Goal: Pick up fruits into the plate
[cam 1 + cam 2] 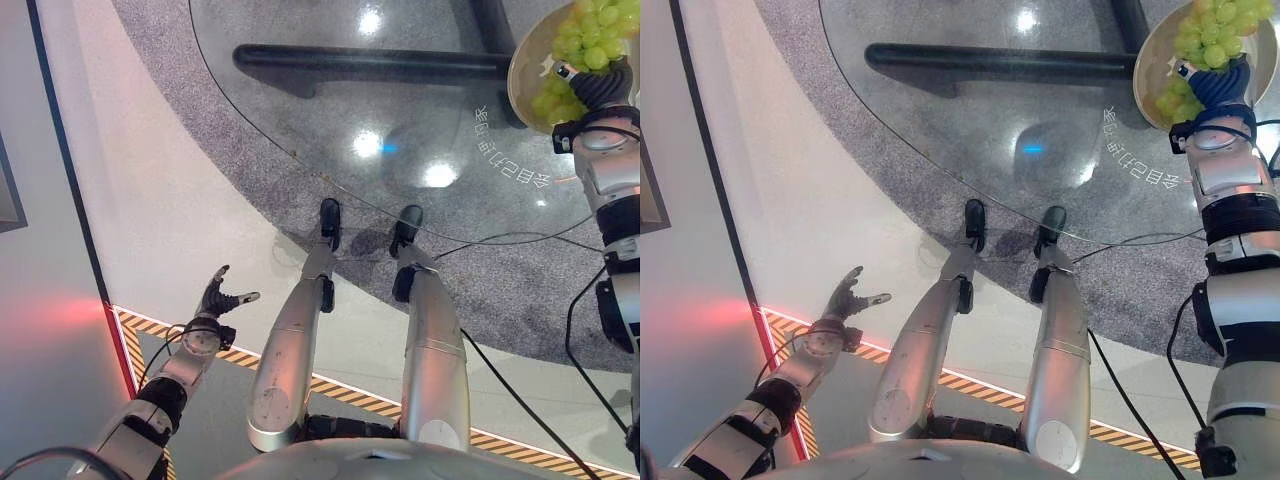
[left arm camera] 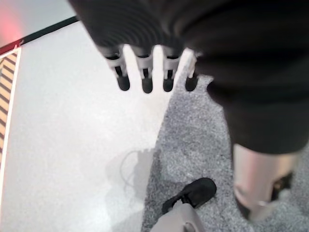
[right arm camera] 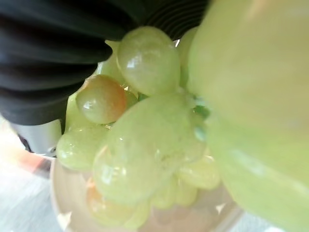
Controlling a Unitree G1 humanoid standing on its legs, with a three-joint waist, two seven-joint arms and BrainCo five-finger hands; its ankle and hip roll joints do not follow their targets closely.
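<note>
My right hand (image 1: 1212, 88) is over the plate (image 1: 1152, 62), in the grapes (image 1: 1205, 32).
At two o'clock on the glass bench (image 1: 400, 120); I can't tell its grip. Left hand (image 1: 218, 298) hangs open at eight o'clock.

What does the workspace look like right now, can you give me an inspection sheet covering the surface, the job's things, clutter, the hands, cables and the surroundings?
Surface: round glass table, dark bar of its base showing through the glass.
Job's things: green grapes lie bunched in the plate at the table's right edge.
Clutter: nothing seen.
Hands: right hand reaches over the plate at the grapes, its fingers hidden among them; left hand hangs low over the floor away from the table, fingers straight.
Cables: left out, the robot's own.
Surroundings: grey carpet under the table, pale floor beside it, striped warning tape along the floor's edge.
</note>
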